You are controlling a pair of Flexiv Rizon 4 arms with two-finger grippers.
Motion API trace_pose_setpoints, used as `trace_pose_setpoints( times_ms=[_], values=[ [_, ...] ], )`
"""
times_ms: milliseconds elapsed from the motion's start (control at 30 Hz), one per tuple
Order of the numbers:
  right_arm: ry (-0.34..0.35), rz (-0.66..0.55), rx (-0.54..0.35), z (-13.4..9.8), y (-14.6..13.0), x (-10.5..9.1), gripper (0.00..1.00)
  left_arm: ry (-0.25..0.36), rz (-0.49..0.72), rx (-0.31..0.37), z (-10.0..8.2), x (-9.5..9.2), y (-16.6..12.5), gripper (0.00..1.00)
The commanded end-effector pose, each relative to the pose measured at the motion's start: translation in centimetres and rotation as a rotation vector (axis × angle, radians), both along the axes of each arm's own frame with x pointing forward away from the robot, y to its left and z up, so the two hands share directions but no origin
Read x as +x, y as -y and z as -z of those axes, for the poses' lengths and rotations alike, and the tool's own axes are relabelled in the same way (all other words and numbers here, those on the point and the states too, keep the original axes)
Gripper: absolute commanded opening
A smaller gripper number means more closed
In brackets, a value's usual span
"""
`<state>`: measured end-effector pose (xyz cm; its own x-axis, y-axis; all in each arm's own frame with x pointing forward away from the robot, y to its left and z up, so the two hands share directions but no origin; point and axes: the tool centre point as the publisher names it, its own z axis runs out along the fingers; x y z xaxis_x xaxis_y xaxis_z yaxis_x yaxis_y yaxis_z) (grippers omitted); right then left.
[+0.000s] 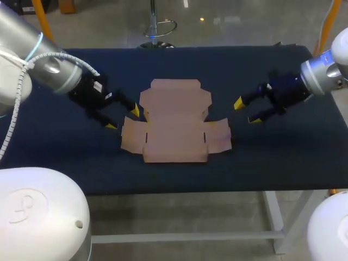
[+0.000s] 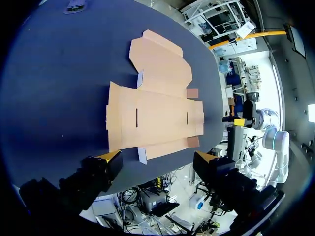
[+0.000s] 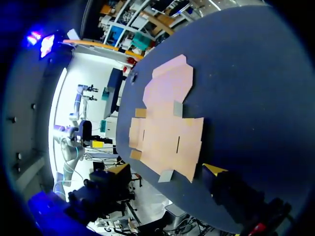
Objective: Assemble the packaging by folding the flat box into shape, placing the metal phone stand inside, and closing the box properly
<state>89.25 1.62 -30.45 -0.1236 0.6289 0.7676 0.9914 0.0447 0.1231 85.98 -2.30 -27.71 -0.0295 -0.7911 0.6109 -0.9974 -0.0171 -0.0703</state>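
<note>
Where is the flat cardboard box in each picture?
Head view: the flat box lies mid-table, between the left gripper and the right gripper.
Left wrist view: the flat box lies just ahead of the left gripper's open jaws.
Right wrist view: the flat box lies just ahead of the right gripper's open jaws.
Shared landmark: the dark blue table.

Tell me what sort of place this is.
Probably a robotics workbench set up for packaging practice: a dark blue table, a flat box lying unfolded on it, and the left gripper and right gripper open on either side.
</note>
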Motion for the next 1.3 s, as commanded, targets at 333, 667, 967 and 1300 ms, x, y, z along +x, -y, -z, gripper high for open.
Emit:
trace_pose_setpoints(
  times_ms=[333,667,967,1300],
  values=[
    [0.013,-0.007,0.044,-0.3,0.9,1.1,1.00,0.029,0.042,-0.016,-0.4,1.1,-0.7,1.00],
    [0.057,-0.049,0.036,-0.2,1.1,5.4,1.00,0.036,0.080,-0.006,-1.4,4.2,-0.7,1.00],
    [0.079,-0.098,0.053,1.2,0.5,8.8,1.00,0.034,0.113,-0.024,-2.0,7.0,-0.6,1.00],
    [0.057,-0.111,0.048,2.8,-0.7,11.8,1.00,0.023,0.112,-0.026,-1.8,9.9,-1.0,1.00]
  ],
)
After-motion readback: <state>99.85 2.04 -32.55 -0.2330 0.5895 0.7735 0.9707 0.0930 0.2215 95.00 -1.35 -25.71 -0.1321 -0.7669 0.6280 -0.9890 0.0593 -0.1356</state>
